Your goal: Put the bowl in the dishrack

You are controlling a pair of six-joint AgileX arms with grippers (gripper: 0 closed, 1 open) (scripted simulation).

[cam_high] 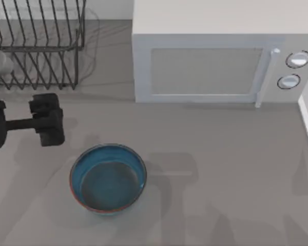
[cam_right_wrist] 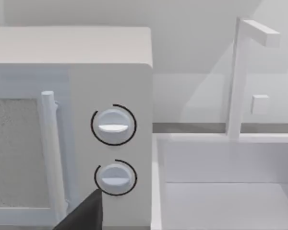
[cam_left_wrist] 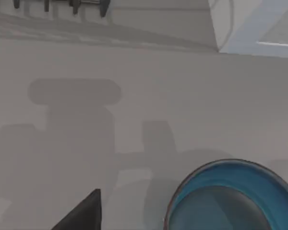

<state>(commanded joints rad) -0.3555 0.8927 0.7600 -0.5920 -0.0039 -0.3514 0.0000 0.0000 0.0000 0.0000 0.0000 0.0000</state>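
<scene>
A: Left gripper (cam_high: 47,120) fingers: can't tell if open or closed. It holds nothing, hovering just up-left of the bowl (cam_high: 108,177).
B: Bowl status?
A: On the table, untouched. Dishrack (cam_high: 38,43) is beyond the bowl, empty. Grasp, lift and placing all remain.

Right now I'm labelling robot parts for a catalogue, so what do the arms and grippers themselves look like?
The left arm is matt black: a rounded bar ending in a blocky, angular left gripper, with a pale grey rounded part further back. No cables or markings are visible. In each wrist view a dark, wedge-shaped finger juts in, the right gripper's looking the same.
</scene>
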